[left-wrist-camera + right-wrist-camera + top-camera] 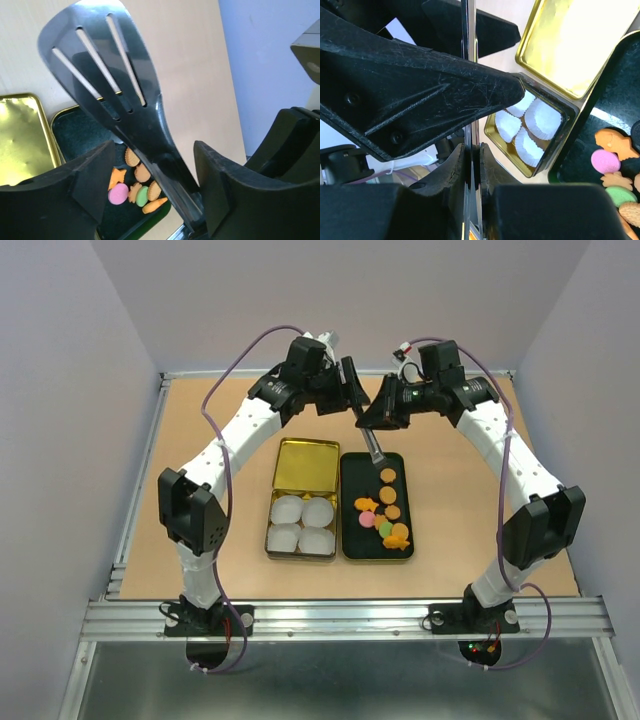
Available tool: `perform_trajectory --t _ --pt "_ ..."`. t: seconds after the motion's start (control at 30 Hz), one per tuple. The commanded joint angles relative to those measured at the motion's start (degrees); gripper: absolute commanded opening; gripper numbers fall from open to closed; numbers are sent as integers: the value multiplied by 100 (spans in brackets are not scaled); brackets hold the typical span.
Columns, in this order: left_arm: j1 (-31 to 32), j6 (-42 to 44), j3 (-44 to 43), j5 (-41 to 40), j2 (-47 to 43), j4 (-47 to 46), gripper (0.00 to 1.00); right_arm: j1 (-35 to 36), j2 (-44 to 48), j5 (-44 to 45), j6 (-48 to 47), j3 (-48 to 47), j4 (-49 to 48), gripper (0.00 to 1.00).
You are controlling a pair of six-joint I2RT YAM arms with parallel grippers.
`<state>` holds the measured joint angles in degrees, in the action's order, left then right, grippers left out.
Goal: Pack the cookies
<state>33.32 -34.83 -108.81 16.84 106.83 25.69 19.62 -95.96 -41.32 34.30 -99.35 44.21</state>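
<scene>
The cookies [385, 515] lie in a black oblong tray [352, 468]: round orange-brown ones, a pink one, a green one and orange shaped ones. They also show in the left wrist view [135, 192] and the right wrist view [615, 170]. A black slotted spatula [107, 80] with a metal handle [373, 448] hangs over the tray's far end. My right gripper [472, 155] is shut on the thin metal handle. My left gripper [152, 155] is open, its fingers [90, 170] standing either side of the spatula's neck. Both grippers meet above the tray's far end, left [353, 398] and right [386, 412].
A gold tin [283, 502] stands left of the tray, its lid [306, 465] open flat and several white pleated paper cups [300, 525] in its base. The cups [530, 125] and lid [580, 45] show in the right wrist view. Tan tabletop [470, 540] surrounds them; grey walls enclose it.
</scene>
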Motion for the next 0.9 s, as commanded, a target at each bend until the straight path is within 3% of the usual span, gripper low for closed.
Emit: perform_trajectory --t 0.0,0.13,0.27,0.47,0.57,0.6,0.67,0.73,0.87 --pt "43 -6 -403 -14 5 129 67 69 341 -25 129 21 -685 0" --pt "52 -76 -535 -49 66 155 58 130 394 -8 226 187 -887 0" --pt "52 -121 -632 30 137 173 40 192 438 71 305 319 -1036 0" --pt "52 -156 -615 4 102 182 29 227 500 256 445 495 -1195 2" --pt "43 -182 -632 -67 75 217 26 271 526 291 524 601 -1300 12" --pt "52 -234 -658 -102 75 269 25 288 535 291 551 645 -1335 27" --pt "34 -322 -694 -172 66 313 24 332 535 352 568 680 -1388 44" --pt "-10 -497 -755 -234 75 375 22 420 526 379 595 706 -1432 54" --pt "-106 -823 -817 -339 84 472 19 596 500 484 639 733 -1520 58"
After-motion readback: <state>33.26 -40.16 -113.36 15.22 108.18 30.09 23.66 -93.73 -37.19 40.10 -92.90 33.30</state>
